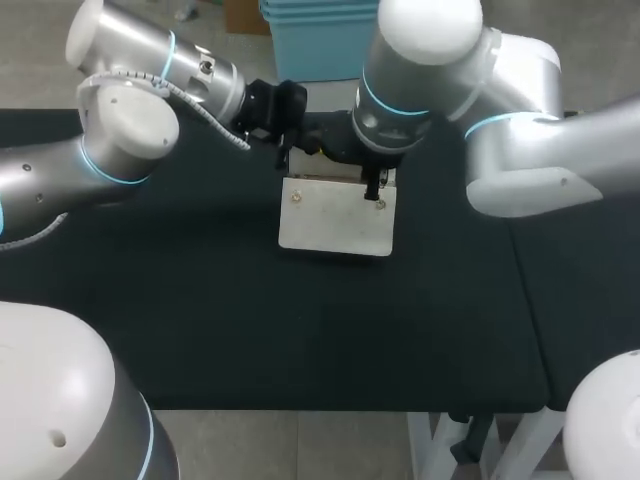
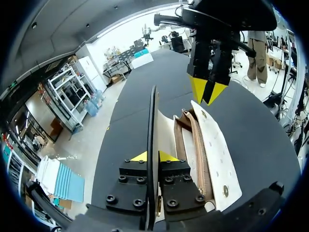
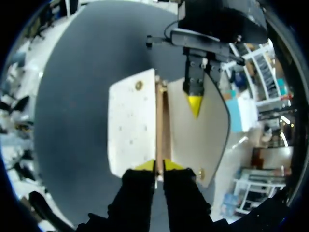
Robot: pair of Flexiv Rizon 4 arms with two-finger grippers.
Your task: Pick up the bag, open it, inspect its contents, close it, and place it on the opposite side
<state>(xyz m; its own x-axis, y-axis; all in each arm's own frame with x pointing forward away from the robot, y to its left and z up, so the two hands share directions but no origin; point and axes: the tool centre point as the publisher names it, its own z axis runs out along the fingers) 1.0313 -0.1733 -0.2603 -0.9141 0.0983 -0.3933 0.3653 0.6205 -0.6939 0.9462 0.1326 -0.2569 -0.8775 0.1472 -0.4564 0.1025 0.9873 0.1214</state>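
Worktop (image 1: pixel 200 330) black and broad at 6 o'clock in the head view. Past its middle, toward 12 o'clock, bag (image 1: pixel 336 225): cream, flat, squarish, one brass stud (image 1: pixel 297 198) near its 11 o'clock corner and another near its 1 o'clock corner. Whether lifted clear of the worktop, cannot tell. Gripped along its far edge by the left pincer only: left arm (image 1: pixel 120 140) in from 10 o'clock, right arm (image 1: pixel 420 80) in from 2 o'clock, wrists nearly meeting over the bag's 12 o'clock edge.

Left pincer (image 2: pixel 153 156) clamped on one thin wall of the bag, seen edge-on (a dark line running straight out between the yellow tips). Just beside that wall, mouth parted: brown lining (image 2: pixel 179 140) and a zip (image 2: pixel 199 164) showing, then the other cream wall leaning away. Farther ahead, right pincer (image 2: pixel 207 92) pointing down at that wall's far tip, its tips close together.

From the right wrist, same pincer closing at the brown rim at the bag's mouth, cream walls spread to either side. Ahead, at 1 o'clock, one yellow tip of the left pincer over a cream wall.
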